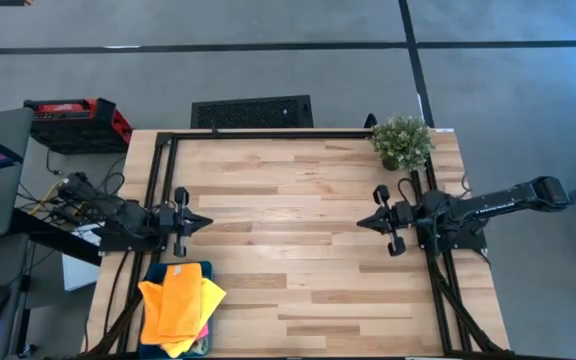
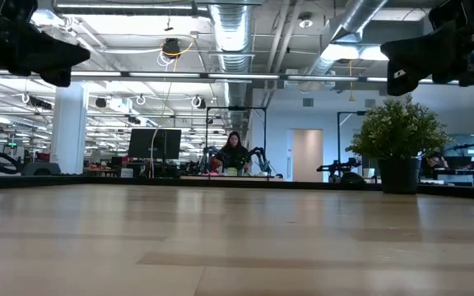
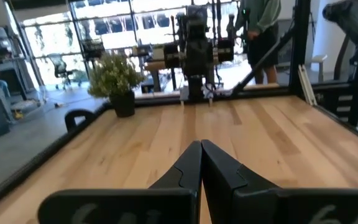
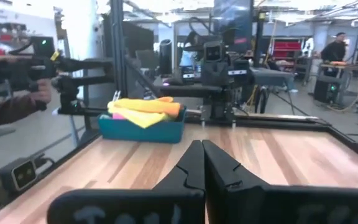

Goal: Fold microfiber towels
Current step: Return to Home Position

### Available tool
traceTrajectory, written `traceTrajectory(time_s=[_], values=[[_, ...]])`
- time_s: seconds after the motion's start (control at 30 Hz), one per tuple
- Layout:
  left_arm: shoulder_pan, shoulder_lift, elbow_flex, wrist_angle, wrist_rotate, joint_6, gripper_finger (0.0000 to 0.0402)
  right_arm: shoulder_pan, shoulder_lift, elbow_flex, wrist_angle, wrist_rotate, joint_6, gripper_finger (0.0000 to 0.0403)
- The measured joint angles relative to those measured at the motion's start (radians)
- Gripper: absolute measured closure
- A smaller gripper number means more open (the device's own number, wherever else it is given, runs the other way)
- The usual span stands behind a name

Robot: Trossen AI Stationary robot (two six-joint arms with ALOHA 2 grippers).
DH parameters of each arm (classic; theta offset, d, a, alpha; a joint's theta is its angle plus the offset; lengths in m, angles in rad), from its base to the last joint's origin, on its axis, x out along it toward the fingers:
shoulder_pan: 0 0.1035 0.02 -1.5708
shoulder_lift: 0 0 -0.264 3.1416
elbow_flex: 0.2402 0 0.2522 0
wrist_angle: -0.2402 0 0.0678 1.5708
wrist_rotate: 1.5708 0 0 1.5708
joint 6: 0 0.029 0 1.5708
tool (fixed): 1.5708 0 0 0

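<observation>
Jaws were clenched empty on your left gripper (image 1: 200,222) and right gripper (image 1: 366,222); towels (image 1: 173,300) lay in the bin (image 4: 143,132) nearest your left.

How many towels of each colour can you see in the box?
Orange towel: 1
Yellow towel: 1
Pink towel: 1
Grey-green towel: 1
Total: 4 showing in the teal bin; anything underneath is hidden.
</observation>
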Motion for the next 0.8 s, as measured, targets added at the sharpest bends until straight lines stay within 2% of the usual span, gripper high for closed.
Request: traceTrajectory(time_s=[0.27, 0.47, 0.8], values=[[0.0, 0.004, -0.011, 0.014, -0.001, 0.017, 0.0401, 0.026, 0.045, 0.0, 0.003, 0.001, -0.017, 0.0383], [0.0, 0.004, -0.011, 0.012, -0.037, 0.017, 0.0401, 0.026, 0.045, -0.001, 0.002, 0.006, -0.018, 0.0379], [0.0, 0.004, -0.011, 0.01, -0.038, -0.022, 0.0401, 0.026, 0.045, -0.001, -0.07, 0.006, -0.018, 0.0378]])
